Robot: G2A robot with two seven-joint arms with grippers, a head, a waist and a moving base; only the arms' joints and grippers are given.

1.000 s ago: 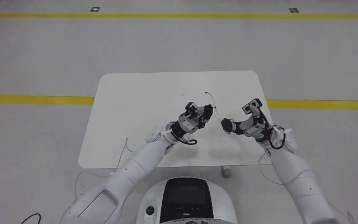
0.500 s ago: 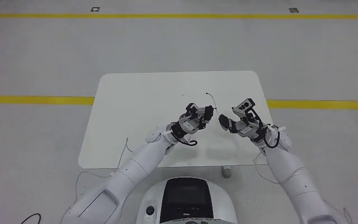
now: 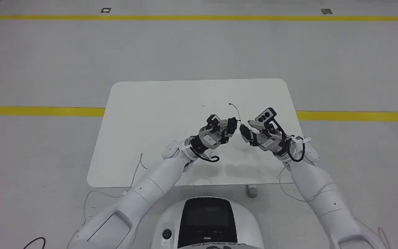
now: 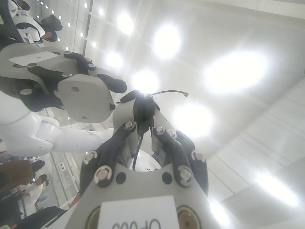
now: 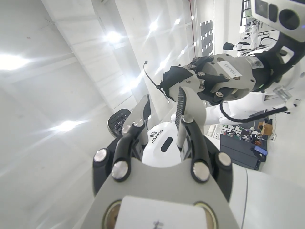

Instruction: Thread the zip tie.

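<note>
Left pincer (image 4: 143,100) clamps zip tie (image 4: 176,91); spread right pincer (image 5: 164,96) hovers beside.

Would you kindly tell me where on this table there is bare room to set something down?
The table offers its whole left side and a strip along the far edge. Crowded at the near right, where the left gripper, holding the zip tie, faces the right gripper.

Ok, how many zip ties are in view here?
1. The zip tie is clamped in the left pincer, held over the table. The open right pincer beside it holds none. No others are visible.
</note>
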